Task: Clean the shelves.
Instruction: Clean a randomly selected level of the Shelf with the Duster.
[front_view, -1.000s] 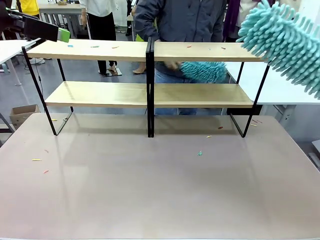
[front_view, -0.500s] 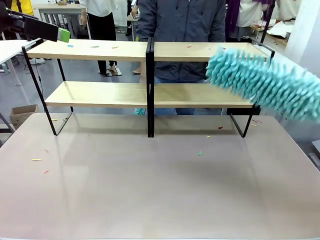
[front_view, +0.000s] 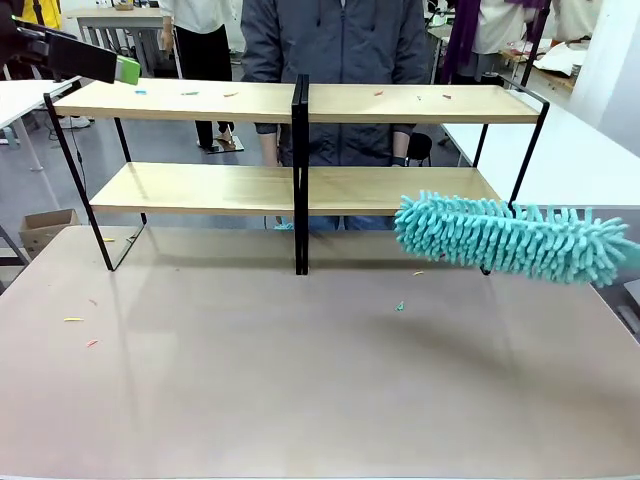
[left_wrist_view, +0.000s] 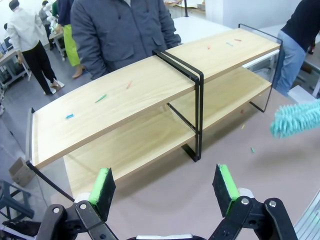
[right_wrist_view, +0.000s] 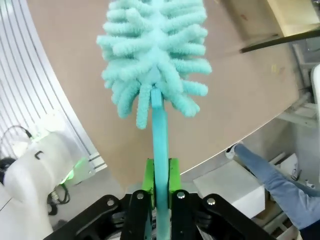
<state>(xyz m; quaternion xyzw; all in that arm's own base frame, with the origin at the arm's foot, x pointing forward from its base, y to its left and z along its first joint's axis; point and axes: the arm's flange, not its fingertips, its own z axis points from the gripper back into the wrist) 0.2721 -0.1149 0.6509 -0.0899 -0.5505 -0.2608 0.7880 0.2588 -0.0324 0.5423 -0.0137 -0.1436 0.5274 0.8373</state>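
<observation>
Jaws: right gripper (right_wrist_view: 160, 175) clamps duster (front_view: 505, 237) | left gripper (left_wrist_view: 165, 181) spread, empty | duster at shelves (front_view: 200, 100) right end

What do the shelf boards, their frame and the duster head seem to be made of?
The shelf boards: pale wood or wood-look laminate, matte, faint grain. The frame: thin black metal, likely painted. The duster head: soft teal microfibre, judging by its fuzzy strands.

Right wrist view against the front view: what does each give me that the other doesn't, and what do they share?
Right wrist: the right gripper shut on the duster by its handle. Front: both tiers of the shelves across their full width, with scraps on the top boards. Shared: the duster's head over the table, and a corner of the shelves.
</observation>
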